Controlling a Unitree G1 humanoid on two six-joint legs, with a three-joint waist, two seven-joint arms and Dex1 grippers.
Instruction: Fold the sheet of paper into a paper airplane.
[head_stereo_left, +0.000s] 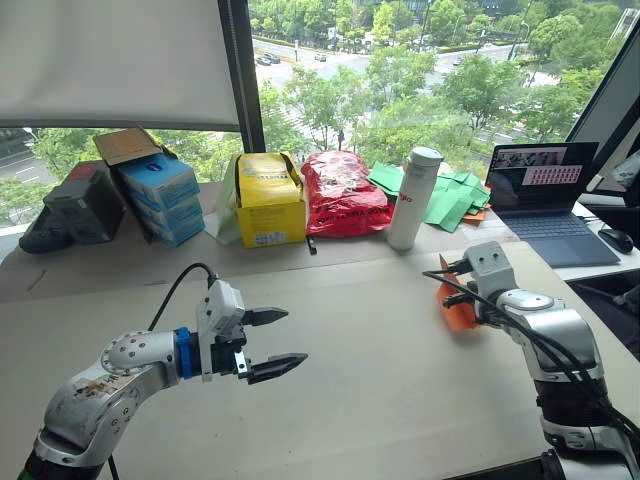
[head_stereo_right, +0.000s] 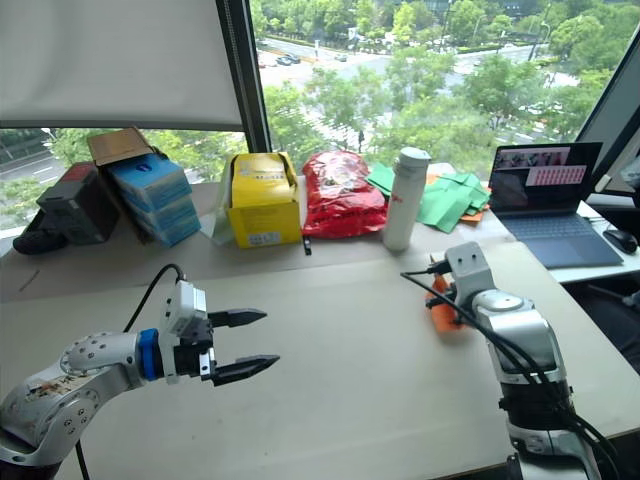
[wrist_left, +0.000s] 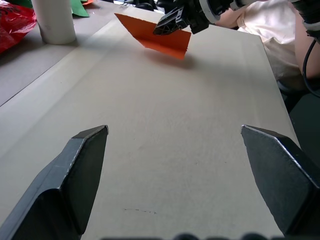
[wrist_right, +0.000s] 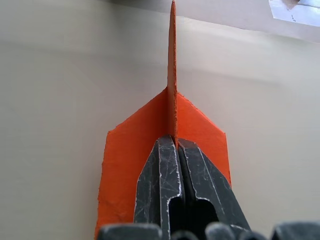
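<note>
A: Where's the paper airplane (wrist_left: 159, 38) rn?

B: Pinched in the right gripper (wrist_right: 175, 145), fingers clamped tight on the centre fold, wings spread to either side. It's on the side of the table (head_stereo_left: 380, 400) nearer the laptop (head_stereo_left: 545, 195), well apart from the white bottle (head_stereo_left: 412, 198). From the left wrist cam it looks lifted just off the tabletop, w/ a shadow under it.

A: And the left gripper (head_stereo_left: 268, 342)?

B: Fingers spread wide, nothing in them, hovering over bare table far from the bottle, pointed toward the plane.

A: Risks?

B: Biggest, imo: the grip is only on that thin keel. If the wrist twists or the pinch eases, the plane could slip or tip over. Paper's thin, so hard squeezing may also crush the fold or skew the wings.

A: Handover probs?

B: If the left closes in, its wide fingers could clip a wing and bend it, or drag the plane out of the right's pinch. Mistimed release = drop.

A: Clutter?

B: Green paper pieces (head_stereo_left: 450, 195) and the red bag (head_stereo_left: 342, 195) sit beside the bottle, yellow box (head_stereo_left: 268, 200) past the bag. All far enough, prob no snag. Cables on the right arm run close to the plane, though; could brush it.
</note>
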